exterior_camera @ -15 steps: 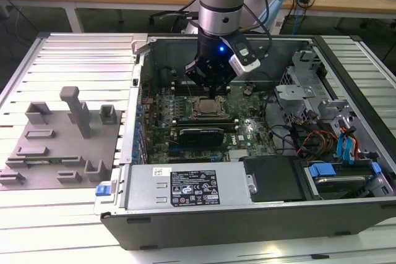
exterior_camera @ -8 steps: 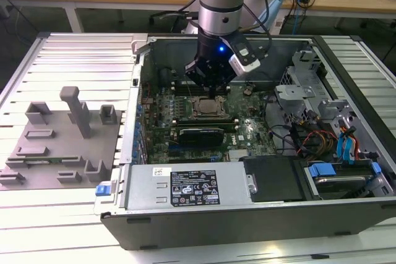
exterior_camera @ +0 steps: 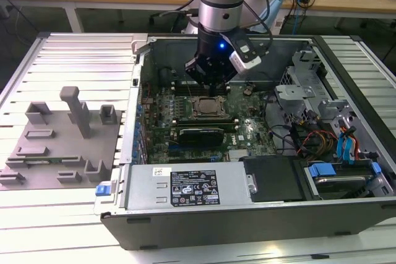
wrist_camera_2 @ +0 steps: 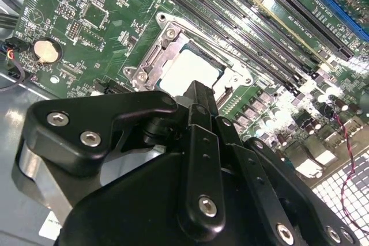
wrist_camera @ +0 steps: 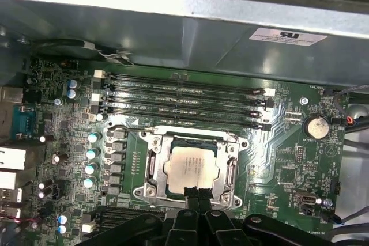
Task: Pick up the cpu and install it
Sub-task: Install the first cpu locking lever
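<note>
- Gripper (wrist_camera: 196,193) hangs low over the motherboard (wrist_camera: 288,159), its fingers pressed together with nothing between them.
- The cpu (wrist_camera: 187,167) lies flat inside the socket frame (wrist_camera: 151,165), close under the fingertips (wrist_camera: 191,190).

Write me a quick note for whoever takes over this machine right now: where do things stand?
Hand: the gripper is shut and holds nothing; its tips sit low over one edge of the cpu.
Things: the cpu lies flat inside the socket frame on the motherboard.
Done: the cpu is picked up and placed in the socket.
Left: whether it is fully seated cannot be told.
</note>
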You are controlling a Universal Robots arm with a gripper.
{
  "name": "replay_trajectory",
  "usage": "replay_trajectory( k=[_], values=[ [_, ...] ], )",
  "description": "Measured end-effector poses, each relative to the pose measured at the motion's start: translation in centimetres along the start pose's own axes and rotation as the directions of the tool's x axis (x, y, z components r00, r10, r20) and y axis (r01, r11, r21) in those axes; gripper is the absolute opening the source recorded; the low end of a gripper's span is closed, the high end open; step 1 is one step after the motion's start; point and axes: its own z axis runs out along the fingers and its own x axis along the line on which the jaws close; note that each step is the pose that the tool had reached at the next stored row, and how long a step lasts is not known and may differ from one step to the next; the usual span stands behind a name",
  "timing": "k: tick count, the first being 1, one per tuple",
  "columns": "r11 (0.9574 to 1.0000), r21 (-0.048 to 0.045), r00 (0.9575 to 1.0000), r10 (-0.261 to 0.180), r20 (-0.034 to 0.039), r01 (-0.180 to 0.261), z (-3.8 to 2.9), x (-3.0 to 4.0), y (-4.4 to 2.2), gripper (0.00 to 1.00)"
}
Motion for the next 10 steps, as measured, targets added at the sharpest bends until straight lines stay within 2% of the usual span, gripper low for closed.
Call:
replay_trajectory(
  k=[4, 6, 10],
  values=[
    [1.0000, 0.0003, 1.0000, 0.000, -0.0003, 0.000, -0.02, 0.33, 0.03, 0.11],
    [1.0000, 0.0002, 1.0000, 0.000, -0.0003, 0.000, -0.03, 0.82, 0.08, 0.11],
    [1.0000, 0.0003, 1.0000, 0.000, -0.0002, 0.000, -0.05, 2.23, 0.21, 0.11]
  ],
)
